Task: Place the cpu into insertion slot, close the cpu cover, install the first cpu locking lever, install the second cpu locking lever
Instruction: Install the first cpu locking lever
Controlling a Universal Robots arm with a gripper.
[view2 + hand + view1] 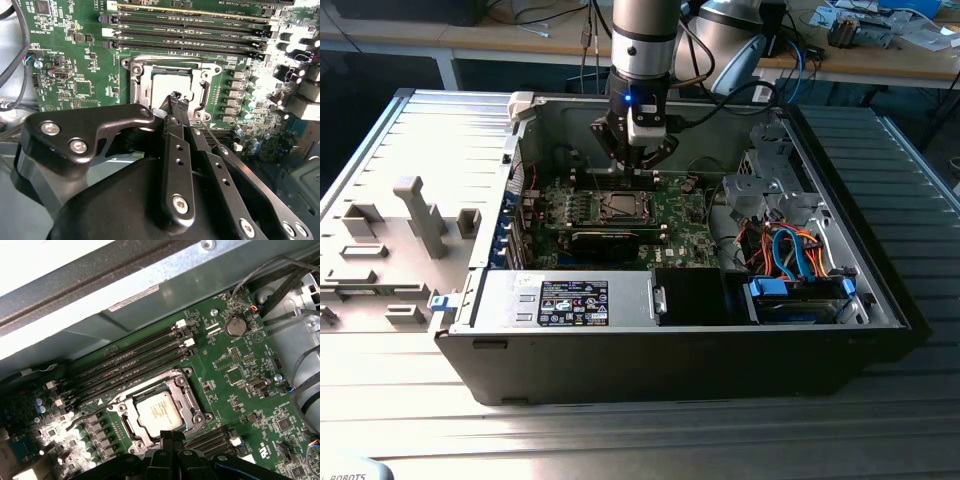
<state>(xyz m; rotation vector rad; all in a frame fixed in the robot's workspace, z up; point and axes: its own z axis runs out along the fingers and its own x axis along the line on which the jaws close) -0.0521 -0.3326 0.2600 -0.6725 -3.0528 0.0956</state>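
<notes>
An open computer case [670, 340] is seen lying on a ribbed grey desk [410, 420], filling the middle of the exterior view, with the green motherboard [685, 225] laid flat inside it at centre. The arm [642, 40] is lowered from the top centre of that frame, and the claw [633, 160] is held just above the board's upper edge. In both wrist views the cpu [157, 410] is found seated in the insertion slot [196, 419], its silver top showing through the window of the cpu cover [187, 395], which is judged to be lying down over it. A thin locking lever [107, 404] is seen running along one side of the socket, apparently not yet latched. The claw's fingertips [177, 102] are drawn nearly together over the near edge of the socket, and nothing is seen to be gripped between them. A slip is judged possible here: if the narrow tips are pressed off the lever, the cover or the chip's top could be scraped, and nearby capacitors [240, 95] could be struck.
</notes>
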